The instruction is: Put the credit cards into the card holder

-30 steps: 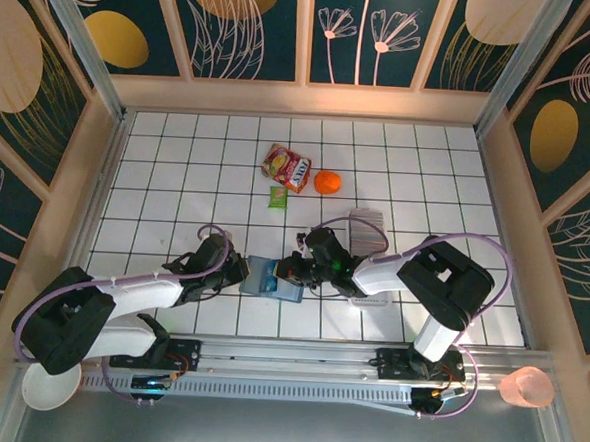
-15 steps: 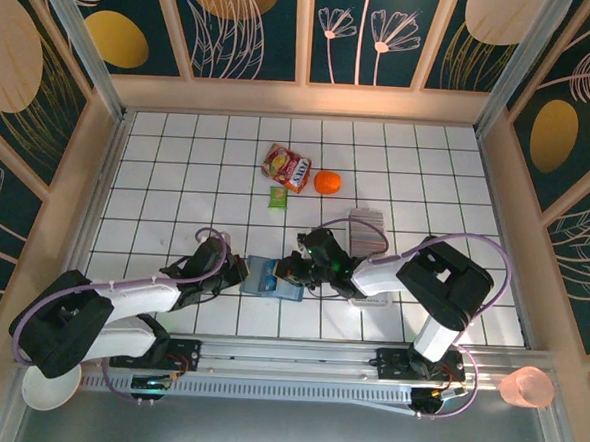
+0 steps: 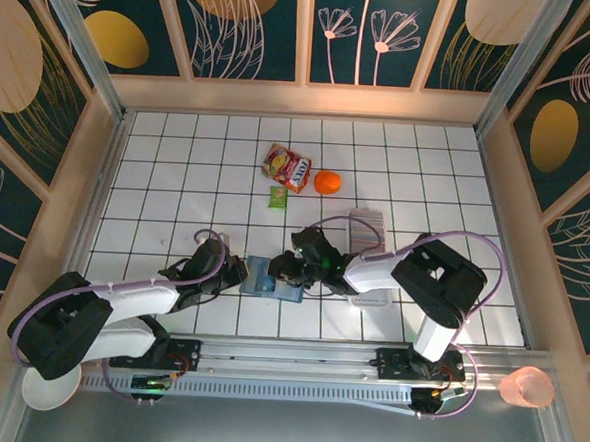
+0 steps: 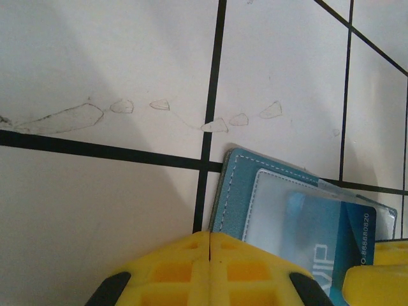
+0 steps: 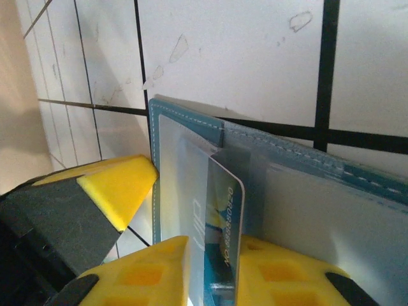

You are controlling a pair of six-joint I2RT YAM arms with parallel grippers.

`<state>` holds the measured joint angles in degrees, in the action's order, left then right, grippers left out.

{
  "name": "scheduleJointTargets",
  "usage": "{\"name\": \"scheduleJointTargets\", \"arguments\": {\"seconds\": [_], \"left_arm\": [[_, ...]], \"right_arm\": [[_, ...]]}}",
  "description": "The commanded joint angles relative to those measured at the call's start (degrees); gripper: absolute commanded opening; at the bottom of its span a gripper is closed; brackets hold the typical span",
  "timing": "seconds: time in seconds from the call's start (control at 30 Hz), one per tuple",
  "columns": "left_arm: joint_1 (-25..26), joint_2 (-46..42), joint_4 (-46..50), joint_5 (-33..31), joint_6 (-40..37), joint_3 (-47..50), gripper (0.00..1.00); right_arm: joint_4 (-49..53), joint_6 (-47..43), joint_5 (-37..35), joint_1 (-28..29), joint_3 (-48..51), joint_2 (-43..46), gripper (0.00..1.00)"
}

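The left pincer [image 4: 210,271] is shut tight. The teal card holder [image 4: 231,191] lies just in front of it on the tabletop [image 4: 95,191]. The right pincer [image 5: 213,277] has a blue card [image 5: 224,217] between its fingers, partly inside the holder. It is loose, not squeezed.

The teal-blue wallet [image 4: 231,191] lies open and flat, touching the tip of the left claw [image 4: 210,258]. A blue card [image 5: 224,217] with white letters stands on its edge inside the right claw [image 5: 217,274], its far end in the wallet's clear pocket.

Closed left claw [image 4: 210,239], slightly parted right claw [image 5: 213,248]
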<state>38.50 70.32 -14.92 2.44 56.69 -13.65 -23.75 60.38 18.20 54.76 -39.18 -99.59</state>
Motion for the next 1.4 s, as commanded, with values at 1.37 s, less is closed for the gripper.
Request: {"name": "scheduleJointTargets", "arguments": {"seconds": [1.37], "left_arm": [[3.2, -6.0, 4.5, 6.5, 1.3, 6.8, 0.09]], "right_arm": [[26.6, -10.4, -16.2, 6.8, -16.0, -0.1, 0.31]]}}
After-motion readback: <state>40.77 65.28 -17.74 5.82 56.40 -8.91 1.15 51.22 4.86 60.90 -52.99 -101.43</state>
